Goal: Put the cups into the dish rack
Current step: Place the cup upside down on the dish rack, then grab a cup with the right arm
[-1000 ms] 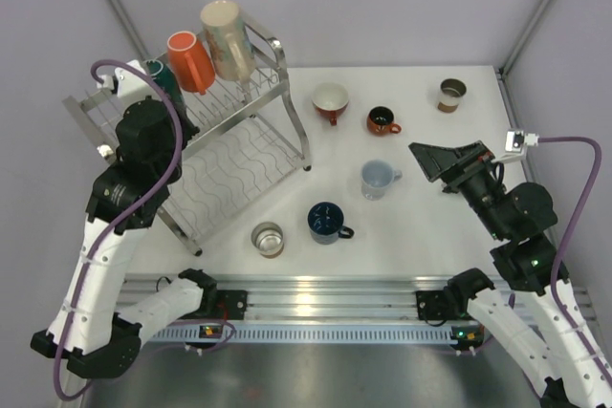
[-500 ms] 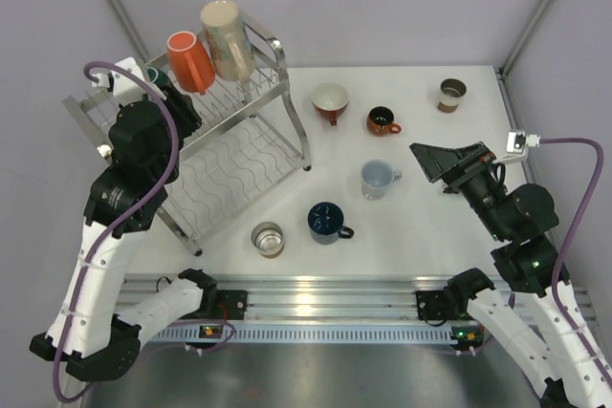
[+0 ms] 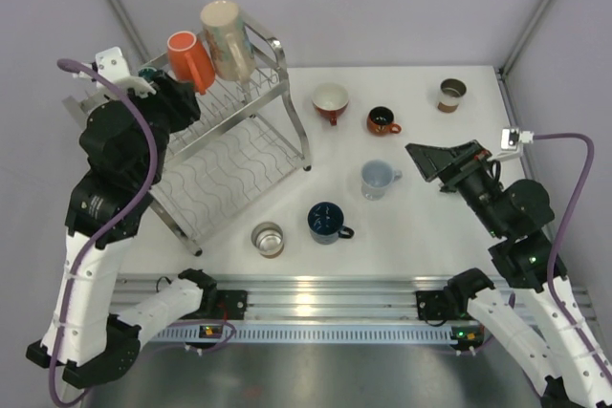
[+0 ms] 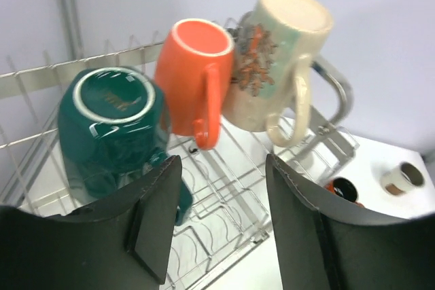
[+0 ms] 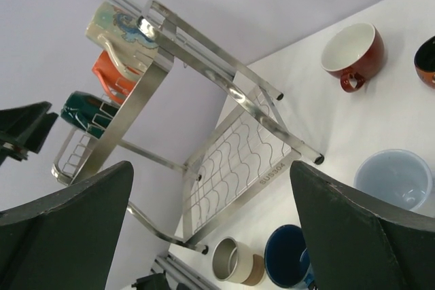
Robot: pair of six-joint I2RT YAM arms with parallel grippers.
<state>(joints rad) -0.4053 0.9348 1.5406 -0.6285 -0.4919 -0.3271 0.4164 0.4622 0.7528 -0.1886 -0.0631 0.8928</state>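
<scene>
Teal mug (image 4: 112,123) is seated inverted on dish rack (image 4: 41,76) tines, ten o'clock, to drain. Left gripper (image 4: 221,188) and right gripper (image 5: 211,174) are held apart, empty.

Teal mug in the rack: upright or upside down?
Upside down: the teal mug shows its ringed base uppermost, on the upper tier of the dish rack.

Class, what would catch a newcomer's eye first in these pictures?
A teal mug, an orange mug and a beige mug sit upside down on the rack's top tier. The left hand hangs open before the teal mug. Six more cups stand on the table.
</scene>
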